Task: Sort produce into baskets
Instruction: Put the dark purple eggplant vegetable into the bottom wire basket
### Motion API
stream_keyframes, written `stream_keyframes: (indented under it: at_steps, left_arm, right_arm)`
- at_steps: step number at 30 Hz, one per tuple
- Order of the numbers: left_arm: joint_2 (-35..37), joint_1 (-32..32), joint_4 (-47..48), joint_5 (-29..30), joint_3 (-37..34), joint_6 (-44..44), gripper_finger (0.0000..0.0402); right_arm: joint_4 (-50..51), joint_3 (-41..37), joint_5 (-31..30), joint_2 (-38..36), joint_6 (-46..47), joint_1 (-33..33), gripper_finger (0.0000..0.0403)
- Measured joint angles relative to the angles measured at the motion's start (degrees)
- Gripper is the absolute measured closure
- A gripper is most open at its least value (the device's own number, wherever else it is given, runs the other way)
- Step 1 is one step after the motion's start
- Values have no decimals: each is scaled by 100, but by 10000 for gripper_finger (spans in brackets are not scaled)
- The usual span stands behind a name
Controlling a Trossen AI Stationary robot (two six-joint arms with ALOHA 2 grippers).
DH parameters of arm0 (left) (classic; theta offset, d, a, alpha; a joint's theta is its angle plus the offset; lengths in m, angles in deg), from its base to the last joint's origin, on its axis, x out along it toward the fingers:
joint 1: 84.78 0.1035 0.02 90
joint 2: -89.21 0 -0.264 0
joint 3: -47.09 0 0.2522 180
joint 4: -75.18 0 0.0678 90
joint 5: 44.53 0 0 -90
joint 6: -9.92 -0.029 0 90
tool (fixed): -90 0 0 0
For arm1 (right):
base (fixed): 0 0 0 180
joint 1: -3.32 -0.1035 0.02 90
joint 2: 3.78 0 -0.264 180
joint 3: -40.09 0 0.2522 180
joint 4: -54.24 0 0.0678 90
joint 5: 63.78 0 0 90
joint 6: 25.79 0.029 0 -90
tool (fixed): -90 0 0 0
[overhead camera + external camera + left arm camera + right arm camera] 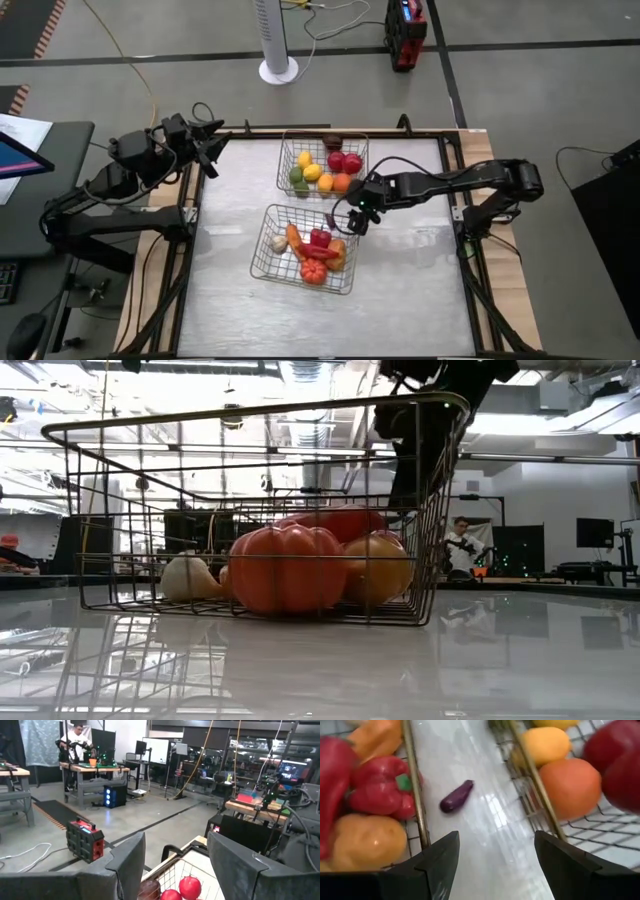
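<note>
Hovering with fingers spread over the gap between the two baskets, the right gripper (492,865) should first line up with the purple eggplant (456,796) lying on the table (480,835) there, clearing both wire rims. Farther off, the left gripper (175,865) waits, spread.

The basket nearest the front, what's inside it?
The front basket holds a tomato, red peppers, a carrot, garlic and a yellow potato. Anything underneath them is hidden.

Baskets (306,246) were thin bare metal wire; produce (287,568) smooth, glossy plastic; counter (410,300) glossy, reflective.
</note>
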Motion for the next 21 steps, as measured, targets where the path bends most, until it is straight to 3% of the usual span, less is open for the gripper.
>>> stream_keyframes:
  at_steps: [13, 21]
  left_arm:
    - [2, 0, 2, 55, 0, -57, 200]
    - [2, -1, 4, 55, 0, -68, 200]
  right_arm:
    - [-368, 2, 208, -47, -721, -521, 117]
    - [-1064, 2, 515, -22, -822, -435, 117]
